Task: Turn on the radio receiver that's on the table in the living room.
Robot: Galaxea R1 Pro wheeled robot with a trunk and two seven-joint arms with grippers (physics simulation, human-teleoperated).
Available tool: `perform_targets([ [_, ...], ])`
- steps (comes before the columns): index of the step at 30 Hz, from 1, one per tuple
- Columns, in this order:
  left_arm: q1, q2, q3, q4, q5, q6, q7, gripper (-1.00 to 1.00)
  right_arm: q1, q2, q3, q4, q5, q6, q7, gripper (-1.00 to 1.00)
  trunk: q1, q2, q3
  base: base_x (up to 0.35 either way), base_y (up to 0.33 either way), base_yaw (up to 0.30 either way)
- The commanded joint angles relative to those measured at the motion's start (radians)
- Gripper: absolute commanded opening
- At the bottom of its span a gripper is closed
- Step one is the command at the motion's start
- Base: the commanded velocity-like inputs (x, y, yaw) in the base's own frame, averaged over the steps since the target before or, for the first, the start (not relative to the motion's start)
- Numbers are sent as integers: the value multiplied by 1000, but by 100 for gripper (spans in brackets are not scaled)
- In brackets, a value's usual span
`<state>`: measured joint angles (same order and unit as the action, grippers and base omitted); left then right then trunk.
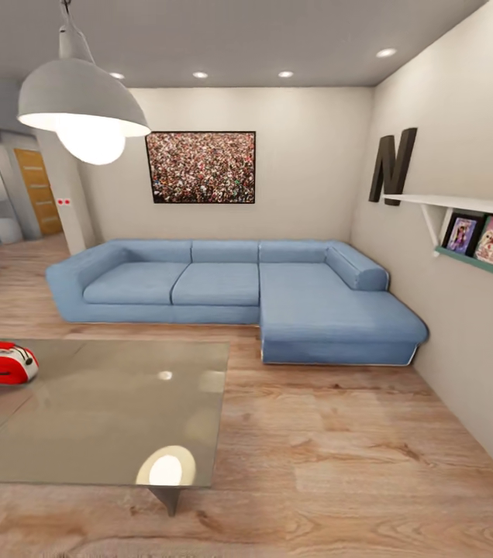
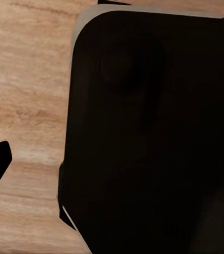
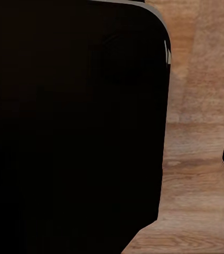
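At the far-left edge of the head view, the red radio receiver (image 1: 0, 362) lies on the glossy grey coffee table, near the corner furthest from the robot, so a reach looks impossible until the base rolls closer and turns left. Behind it the blue L-shaped sofa (image 1: 239, 298) and the framed crowd picture (image 1: 201, 167) mark the living room. Both wrist views look past a dark body panel (image 2: 154, 132) onto wood plank floor (image 2: 27, 79), suggesting the 2 arms hang tucked for travel; whether the jaws are open or closed I cannot tell.
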<state>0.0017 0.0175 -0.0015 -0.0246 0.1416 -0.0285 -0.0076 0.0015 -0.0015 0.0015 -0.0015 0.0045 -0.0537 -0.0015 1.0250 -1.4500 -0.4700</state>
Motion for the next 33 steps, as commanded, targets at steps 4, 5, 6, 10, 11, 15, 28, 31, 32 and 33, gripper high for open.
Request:
perform_targets([
  [4, 0, 0, 1, 0, 1, 0, 0, 100, 0, 0, 0, 0, 0, 0, 0, 100, 0, 0, 0, 0, 0, 280],
  [5, 0, 1, 1, 0, 1, -1, 1, 100, 0, 0, 0, 0, 0, 0, 0, 100, 0, 0, 0, 0, 0, 280],
  [6, 0, 1, 1, 0, 2, -1, 1, 100, 0, 0, 0, 0, 0, 0, 0, 100, 0, 0, 0, 0, 0, 280],
  [10, 0, 1, 2, 0, 2, -1, 1, 100, 0, 0, 0, 0, 0, 0, 0, 100, 0, 0, 0, 0, 0, 280],
  [11, 0, 1, 2, 0, 2, -1, 1, 100, 0, 0, 0, 0, 0, 0, 0, 100, 0, 0, 0, 0, 0, 280],
  [15, 0, 1, 1, 0, 3, -1, 1, 100, 0, 0, 0, 0, 0, 0, 0, 100, 0, 0, 0, 0, 0, 280],
  [28, 0, 1, 2, 0, 3, -1, 1, 100, 0, 0, 0, 0, 0, 0, 0, 100, 0, 0, 0, 0, 0, 280],
  [31, 1, 1, 1, 0, 3, -1, 1, 100, 0, 0, 0, 0, 0, 0, 0, 100, 0, 0, 0, 0, 0, 280],
  [32, 1, 1, 1, 0, 3, -1, 1, 100, 0, 0, 0, 0, 0, 0, 0, 100, 0, 0, 0, 0, 0, 280],
  [33, 0, 1, 1, 0, 3, -1, 1, 100, 0, 0, 0, 0, 0, 0, 0, 100, 0, 0, 0, 0, 0, 280],
])
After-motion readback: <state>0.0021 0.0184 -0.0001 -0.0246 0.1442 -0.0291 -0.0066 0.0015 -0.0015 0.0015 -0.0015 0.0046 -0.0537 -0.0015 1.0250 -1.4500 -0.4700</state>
